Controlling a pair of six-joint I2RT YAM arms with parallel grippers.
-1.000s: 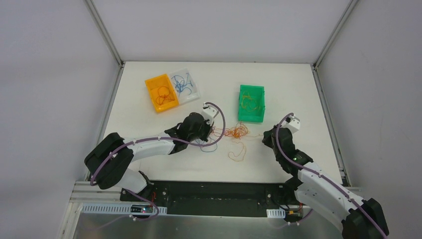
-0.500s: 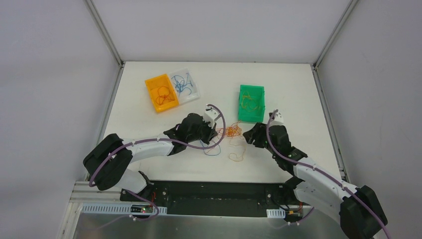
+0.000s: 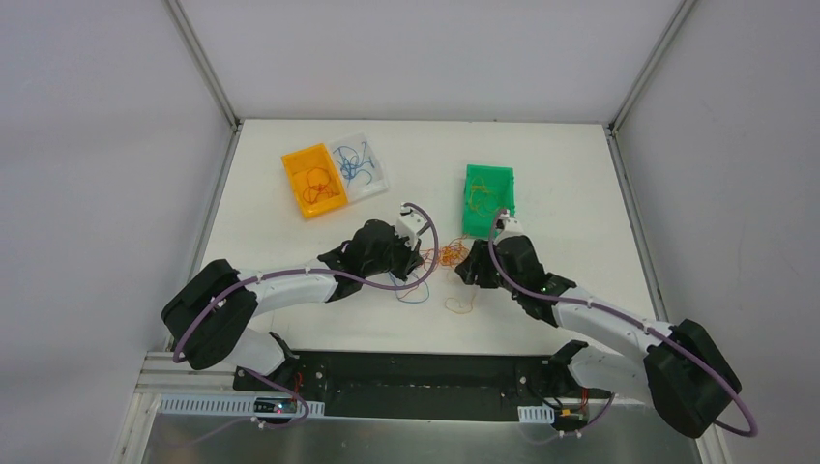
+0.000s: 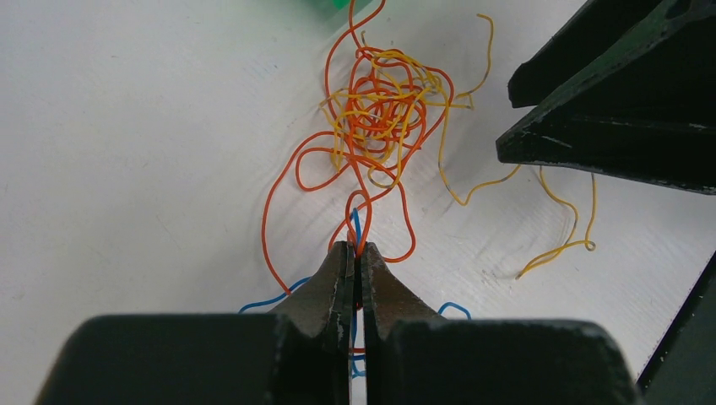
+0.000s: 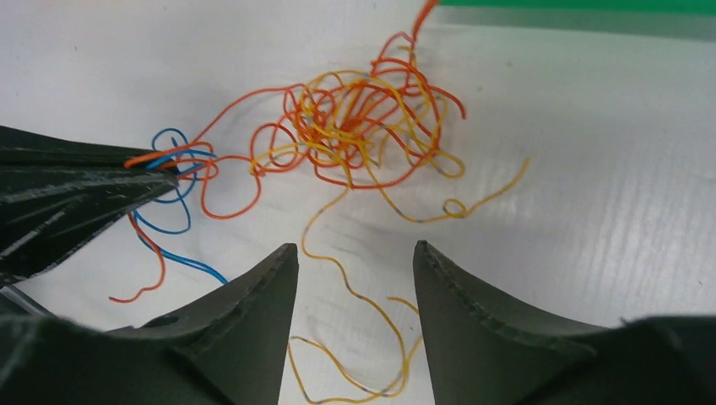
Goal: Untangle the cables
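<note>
Orange-yellow cables (image 3: 451,256) clumped, bare room around; left fingers (image 4: 333,278) pinch strands (right fingers (image 5: 253,304) apart).

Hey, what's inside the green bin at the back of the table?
A few loose yellow cables lie in the green bin. Its near right corner is hidden by the right arm.

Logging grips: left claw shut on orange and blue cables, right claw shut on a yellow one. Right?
No. The right wrist view shows the right claw open, gripping nothing. The left claw is shut on orange and blue cables.
</note>
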